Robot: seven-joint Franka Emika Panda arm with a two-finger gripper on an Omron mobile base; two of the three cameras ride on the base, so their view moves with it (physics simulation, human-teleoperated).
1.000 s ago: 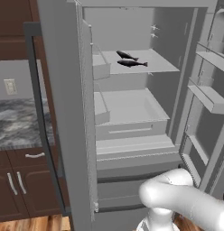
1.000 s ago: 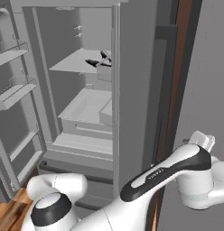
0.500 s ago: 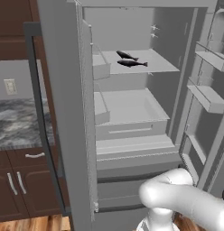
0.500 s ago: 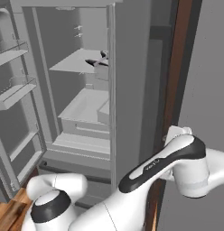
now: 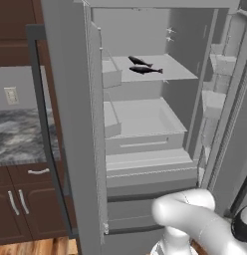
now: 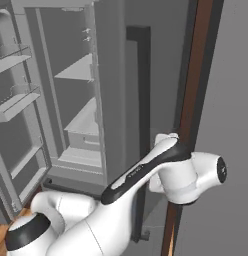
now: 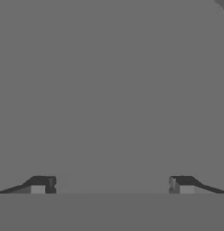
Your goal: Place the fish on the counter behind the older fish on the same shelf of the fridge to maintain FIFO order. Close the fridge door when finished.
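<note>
Fish first: we see two slender dark fish on the upper shelf (image 5: pixel 170 72) of the open fridge (image 5: pixel 145 164) in the left base view. One fish (image 5: pixel 139 61) lies farther back, the other fish (image 5: pixel 145 70) just in front of it, nearer the shelf's front edge; we cannot tell which is the older. Both fridge doors stand open. The marbled counter (image 5: pixel 18 137) sits to the left over dark cabinets. In the hand view our gripper (image 7: pixel 112 185) has its jaws spread wide, holding nothing, facing a plain grey surface close up.
</note>
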